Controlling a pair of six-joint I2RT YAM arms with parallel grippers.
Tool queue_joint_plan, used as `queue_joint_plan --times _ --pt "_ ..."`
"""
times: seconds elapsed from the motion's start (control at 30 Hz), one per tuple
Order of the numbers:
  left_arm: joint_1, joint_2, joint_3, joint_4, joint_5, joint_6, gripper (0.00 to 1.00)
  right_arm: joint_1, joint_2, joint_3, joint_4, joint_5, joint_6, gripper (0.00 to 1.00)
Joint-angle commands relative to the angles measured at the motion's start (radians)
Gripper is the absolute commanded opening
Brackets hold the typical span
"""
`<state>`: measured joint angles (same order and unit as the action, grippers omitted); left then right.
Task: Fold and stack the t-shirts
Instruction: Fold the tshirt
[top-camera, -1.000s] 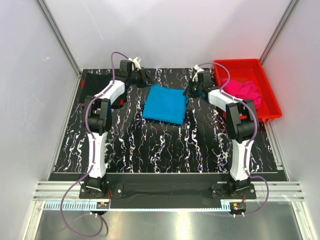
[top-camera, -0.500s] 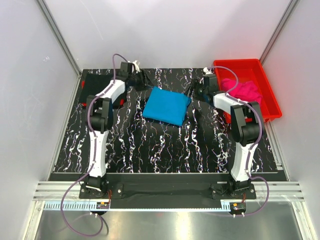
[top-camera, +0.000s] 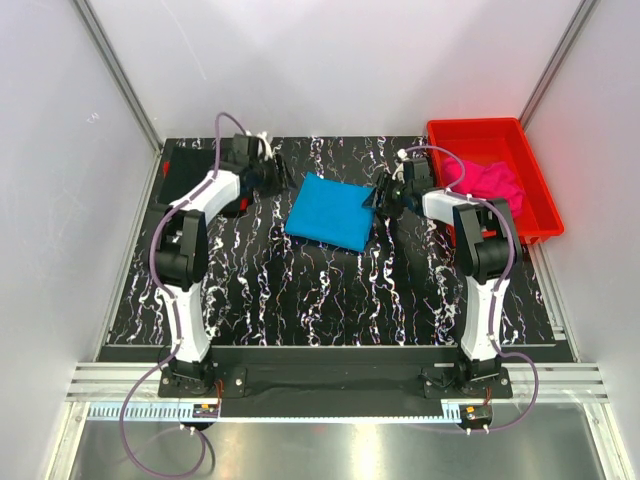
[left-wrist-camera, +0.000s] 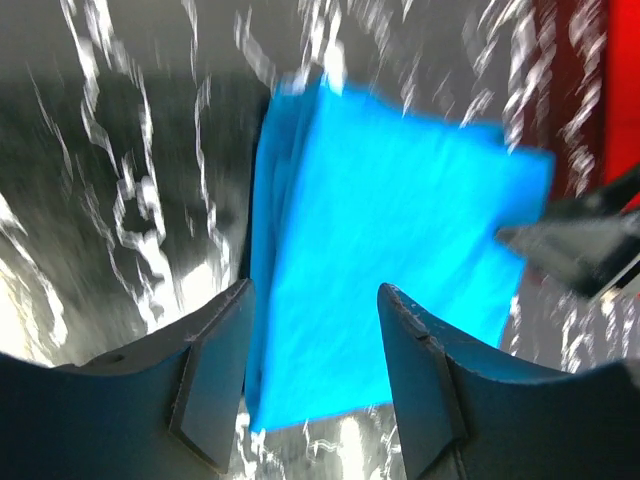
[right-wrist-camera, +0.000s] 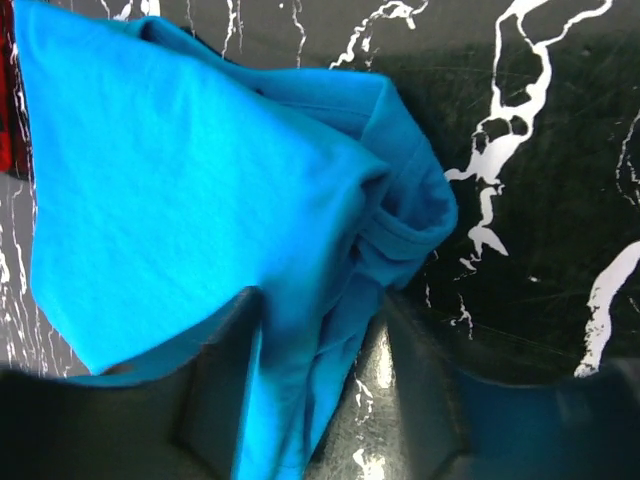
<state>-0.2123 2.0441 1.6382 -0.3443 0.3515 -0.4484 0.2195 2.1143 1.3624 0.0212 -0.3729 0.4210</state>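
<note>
Two sets of jaws, both spread, nothing pinched: left gripper (left-wrist-camera: 312, 300) just off the far-left corner of the turquoise t-shirt (top-camera: 330, 212), right gripper (right-wrist-camera: 322, 310) over its bunched right edge. Lies as a rough folded square on the table (top-camera: 300, 290), far half, between the two grippers.

Risk one: right fingers (right-wrist-camera: 420, 400) low over the rolled hem, so could snag it on pulling away and drag a layer open. Looks loose there already.

Risk two: skewed square now, leaning stack later.

Far right: red bin (top-camera: 475, 125), hot pink t-shirt (top-camera: 487, 180) crumpled inside, unfolded.

Far-left corner: probably the black t-shirt (top-camera: 188, 165), flat and dark, hard to tell against the table.
</note>
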Motion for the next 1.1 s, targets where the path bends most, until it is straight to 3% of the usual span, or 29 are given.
queue_joint_plan --times 0.0,0.03,0.07,0.13,0.23,0.33,0.4,0.5,0.6,0.7,0.73,0.83,1.07 --pt "-0.012 -0.033 -0.125 0.051 0.018 -0.027 0.57 -0.014 0.027 0.0 0.016 -0.066 -0.017 0.56" --pt "-0.012 -0.033 -0.153 0.05 0.015 -0.042 0.57 -0.019 0.032 -0.012 0.023 -0.079 -0.016 0.38" --pt "-0.012 -0.033 -0.159 0.045 0.012 -0.052 0.57 -0.034 0.036 -0.023 0.051 -0.083 -0.016 0.31" --pt "-0.015 -0.041 -0.182 0.034 0.024 -0.067 0.58 -0.054 0.041 -0.066 0.1 -0.148 -0.005 0.26" --pt "-0.044 -0.067 -0.225 0.03 0.003 -0.091 0.6 -0.081 0.062 -0.051 0.137 -0.245 -0.027 0.26" --pt "-0.075 -0.096 -0.271 -0.004 -0.046 -0.133 0.6 -0.106 0.133 0.047 0.066 -0.342 -0.051 0.33" --pt "-0.081 -0.114 -0.3 -0.012 -0.057 -0.163 0.6 -0.123 0.15 0.073 0.039 -0.369 -0.038 0.49" --pt "-0.085 -0.16 -0.369 -0.025 -0.12 -0.202 0.6 -0.134 0.081 0.05 0.011 -0.333 0.002 0.64" --pt "-0.085 -0.203 -0.393 -0.053 -0.195 -0.205 0.63 -0.135 -0.017 0.026 -0.082 -0.299 0.005 0.65" --pt "-0.085 -0.236 -0.353 -0.103 -0.25 -0.182 0.64 -0.135 -0.056 0.038 -0.127 -0.34 0.018 0.55" --pt "-0.085 -0.246 -0.327 -0.111 -0.258 -0.177 0.64 -0.134 -0.054 0.064 -0.129 -0.363 0.025 0.34" --pt "-0.087 -0.275 -0.324 -0.046 -0.214 -0.173 0.64 -0.131 -0.028 0.121 -0.142 -0.411 0.053 0.15" --pt "-0.093 -0.168 -0.238 0.126 0.046 -0.164 0.65 -0.085 0.084 0.214 -0.046 -0.486 0.11 0.13"
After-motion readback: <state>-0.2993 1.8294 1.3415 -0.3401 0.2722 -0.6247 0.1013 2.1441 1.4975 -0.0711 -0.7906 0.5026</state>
